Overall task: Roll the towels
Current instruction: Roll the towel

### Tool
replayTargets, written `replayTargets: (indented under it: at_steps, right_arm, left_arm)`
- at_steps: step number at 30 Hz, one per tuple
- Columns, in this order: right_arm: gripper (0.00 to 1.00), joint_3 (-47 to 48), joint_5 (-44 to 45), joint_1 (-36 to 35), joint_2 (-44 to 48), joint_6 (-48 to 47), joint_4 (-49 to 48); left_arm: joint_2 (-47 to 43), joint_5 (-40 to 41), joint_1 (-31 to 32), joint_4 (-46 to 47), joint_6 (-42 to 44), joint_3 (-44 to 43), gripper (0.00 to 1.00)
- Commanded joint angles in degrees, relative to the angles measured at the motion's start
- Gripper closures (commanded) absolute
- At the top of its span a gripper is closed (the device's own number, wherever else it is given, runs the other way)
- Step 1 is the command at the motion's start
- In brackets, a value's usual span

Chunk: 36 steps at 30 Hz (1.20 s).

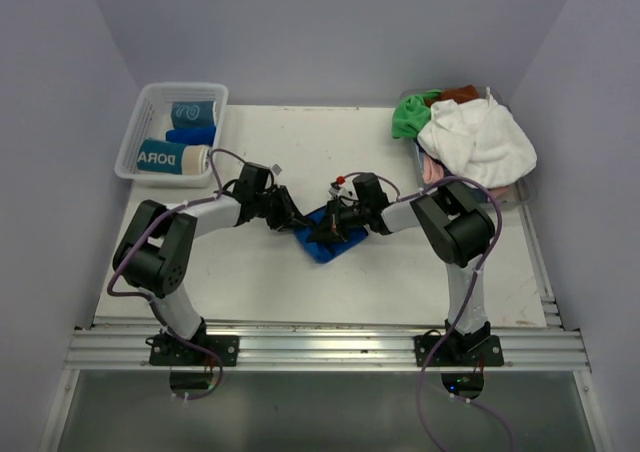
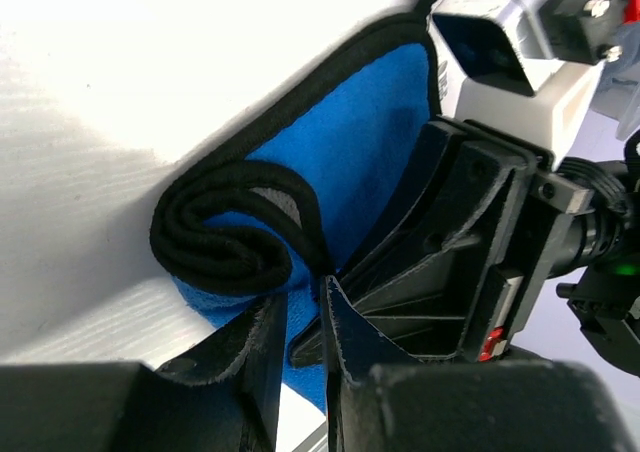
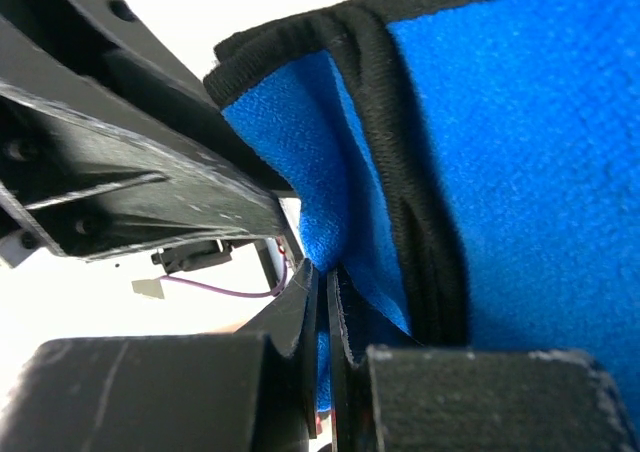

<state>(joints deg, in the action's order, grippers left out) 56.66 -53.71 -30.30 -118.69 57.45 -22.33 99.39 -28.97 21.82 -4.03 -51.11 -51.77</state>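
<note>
A royal blue towel with black edging lies mid-table between the two arms. In the left wrist view the towel has its near end coiled into a small roll. My left gripper has its jaws nearly together, with the rolled edge running in between the tips. My right gripper is shut on a fold of the blue towel, cloth pinched between its fingers. From above, the left gripper and right gripper meet tip to tip over the towel.
A clear mesh basket at the back left holds three rolled towels, one teal and beige. At the back right a bin carries a heap of white, green and pink towels. Walls close in on both sides.
</note>
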Motion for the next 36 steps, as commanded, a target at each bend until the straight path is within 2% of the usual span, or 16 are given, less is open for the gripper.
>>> replayTargets:
  at_steps: [1, 9, 10, 12, 13, 16, 19, 28, 33, 36]
  right_arm:
    - [1.0, -0.68, -2.1, 0.16, -0.22, 0.38, -1.58]
    - [0.99, -0.06, 0.27, 0.33, 2.4, -3.92, 5.17]
    - [0.88, -0.06, 0.71, 0.33, 2.85, -5.14, 6.23]
    - [0.76, 0.2, 2.63, 0.16, 4.95, -6.99, 10.17]
    - [0.66, 0.38, 3.17, 0.16, 5.75, -9.52, 11.85]
    - [0.54, 1.43, 5.63, 0.16, 8.99, -14.89, 19.06]
    - [0.5, 2.4, 9.05, -0.1, 11.37, -20.0, 26.44]
    - [0.52, 3.71, 13.54, -2.83, 14.02, -25.72, 34.19]
    - [0.51, 5.56, 14.34, -3.97, 12.53, -25.64, 33.93]
    - [0.55, 5.83, 15.39, -4.06, 12.26, -24.76, 33.75]
  left_arm:
    - [0.8, 3.12, 0.15, 0.44, 2.42, -3.94, 0.77]
    - [8.0, 5.77, 0.15, -2.21, 1.19, -5.36, 0.8]
    - [8.18, 6.46, 0.15, -2.47, 1.19, -5.45, 0.8]
    - [8.62, 7.08, 0.15, -3.17, 1.19, -5.45, 0.8]
    - [8.71, 7.61, 0.06, -3.87, 1.28, -5.54, 0.8]
    - [9.15, 8.05, 0.15, -4.4, 1.37, -5.54, 0.8]
    - [9.94, 8.05, 0.15, -5.11, 1.19, -5.89, 0.8]
    - [11.0, 8.23, 0.15, -5.9, 0.93, -6.15, 0.8]
    - [10.82, 8.49, 0.15, -6.42, 1.01, -6.33, 0.8]
    - [10.73, 8.49, 0.15, -6.43, 1.1, -6.33, 0.8]
